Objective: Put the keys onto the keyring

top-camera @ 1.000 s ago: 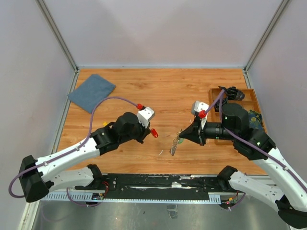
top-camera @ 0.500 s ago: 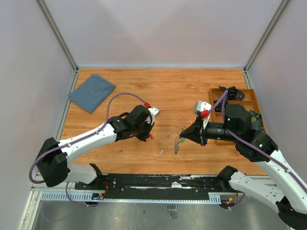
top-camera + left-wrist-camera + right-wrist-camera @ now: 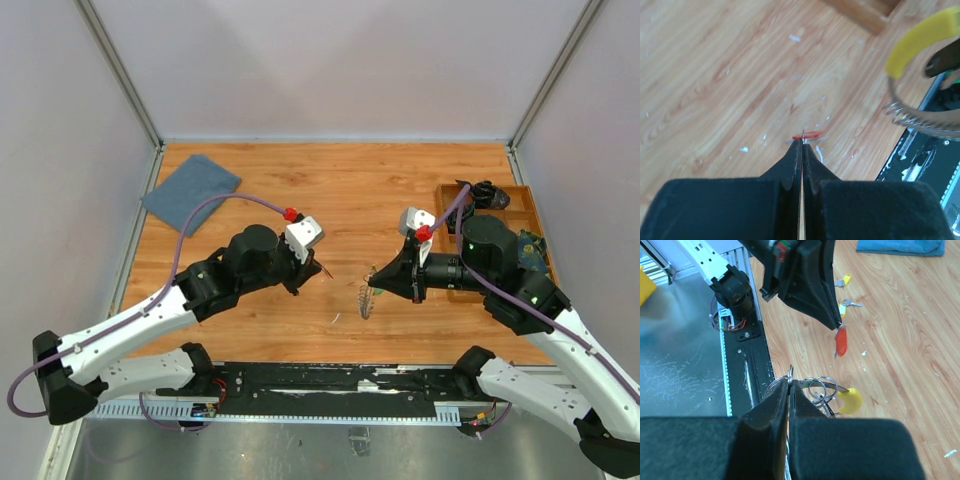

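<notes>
while the left pincer [image 3: 803, 136] pinches a red key [image 3: 841, 342] and the right pincer [image 3: 790, 378] the keyring [image 3: 912, 117], it seems not yet threaded.

"Is the orange-brown wood-grain table [image 3: 400, 190] glossy?"

"It's smooth with a soft sheen, flecked with pale scuffs. The blue cloth [image 3: 190, 192] on the table looks matt and soft."

"And the thin wire keyring [image 3: 925, 122]?"

"That's bright bare metal, and its yellow tag [image 3: 850, 400] is glossy plastic. The red-headed key [image 3: 841, 341] shines likewise. The black left claw [image 3: 802, 142] is matt plastic."
</notes>
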`<state>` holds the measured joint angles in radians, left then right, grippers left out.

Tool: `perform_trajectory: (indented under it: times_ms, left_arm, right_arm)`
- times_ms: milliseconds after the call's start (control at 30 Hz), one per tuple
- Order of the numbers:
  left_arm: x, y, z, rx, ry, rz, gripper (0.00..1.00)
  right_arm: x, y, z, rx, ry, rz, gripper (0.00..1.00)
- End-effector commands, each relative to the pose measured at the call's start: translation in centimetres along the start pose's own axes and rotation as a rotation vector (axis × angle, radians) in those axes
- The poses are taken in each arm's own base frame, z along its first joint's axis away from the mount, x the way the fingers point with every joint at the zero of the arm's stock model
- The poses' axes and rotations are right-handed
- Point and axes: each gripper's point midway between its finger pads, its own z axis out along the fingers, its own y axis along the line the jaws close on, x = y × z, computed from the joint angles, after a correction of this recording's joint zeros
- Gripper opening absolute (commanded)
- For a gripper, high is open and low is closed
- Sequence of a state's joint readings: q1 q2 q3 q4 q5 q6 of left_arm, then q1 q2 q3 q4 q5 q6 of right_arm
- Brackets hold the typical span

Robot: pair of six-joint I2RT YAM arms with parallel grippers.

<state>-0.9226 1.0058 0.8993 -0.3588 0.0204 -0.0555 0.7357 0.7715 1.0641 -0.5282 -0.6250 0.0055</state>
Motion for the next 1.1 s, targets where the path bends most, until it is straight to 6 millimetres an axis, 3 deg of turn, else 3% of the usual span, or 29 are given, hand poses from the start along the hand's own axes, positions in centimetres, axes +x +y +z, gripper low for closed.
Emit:
perform_trajectory:
  times_ms: [0,267,467,667,1067]
  left_arm:
    - [-4.8,-1.8,-1.9,0.034,-0.182,0.132,0.01]
    - [-10.1,-5.2,-6.1,0.107,-0.418,0.224,0.01]
    - [-12.5,-7.7,-8.2,0.163,-0.515,0.296,0.01]
    - [-13.6,-8.9,-8.7,0.179,-0.541,0.339,0.01]
    - [-13.7,-9.8,-8.4,0.189,-0.533,0.367,0.00]
  right_arm:
    - [-2.2,1.6,0.8,-0.091,-0.100,0.031,0.01]
    - [-4.4,3.3,0.8,-0.192,-0.206,0.056,0.00]
    - [-5.8,4.3,0.5,-0.243,-0.229,0.096,0.00]
    - [-6.5,4.3,0.4,-0.240,-0.217,0.146,0.01]
    - [-7.1,4.2,0.6,-0.238,-0.251,0.194,0.01]
